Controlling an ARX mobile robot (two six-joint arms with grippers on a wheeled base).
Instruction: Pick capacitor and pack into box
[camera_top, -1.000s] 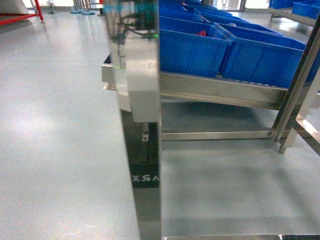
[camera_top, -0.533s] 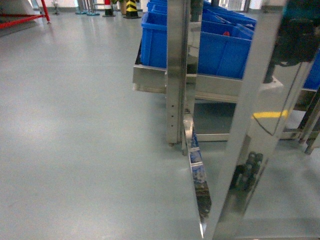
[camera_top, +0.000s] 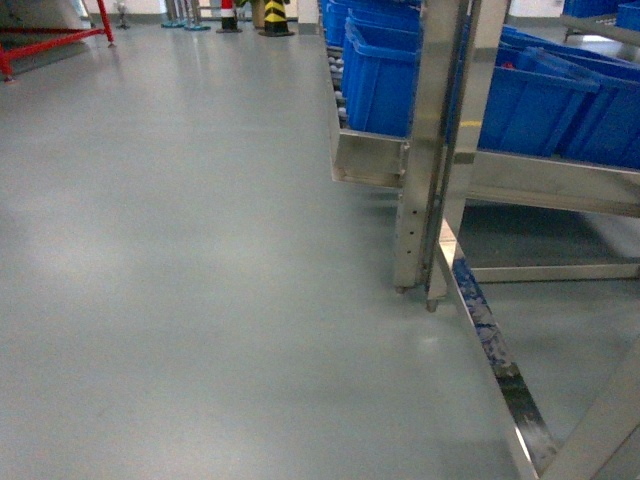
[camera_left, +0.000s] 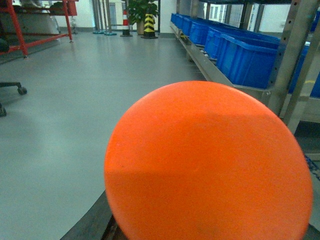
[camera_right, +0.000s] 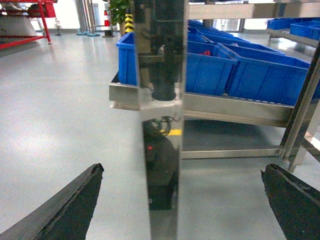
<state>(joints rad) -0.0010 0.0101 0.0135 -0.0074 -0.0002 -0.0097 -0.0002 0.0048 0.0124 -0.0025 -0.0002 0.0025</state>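
- A polished steel upright (camera_right: 160, 100) of the rack stands right in front of the right wrist camera, mirror-bright, hiding the middle of that view.
- In the head view two steel posts (camera_top: 432, 150) rise on the right, with a steel rail (camera_top: 495, 360) running along the floor from their feet toward the near right.
- Blue plastic crates (camera_top: 520, 95) sit in a row on the slanted steel shelf (camera_top: 540, 180), stretching far back along the right.
- An orange rounded shape (camera_left: 210, 165) fills the near half of the left wrist view, blocking nearly everything below and in front.
- The peach-pink box appears in none of the views, so its look and place cannot be told; the capacitor is the orange rounded shape held in the left gripper.
- Right gripper (camera_right: 185, 200): two dark fingers (camera_right: 70, 205) spread wide at the bottom corners, nothing between them.
- Left gripper: dark fingers partly visible at the bottom edge.
- The floor (camera_top: 180, 260) is smooth grey-green, glossy.
- Far left stands a red metal frame (camera_top: 60, 35); far back a yellow-and-black striped bollard (camera_top: 275, 15) and a potted plant (camera_left: 140, 9).
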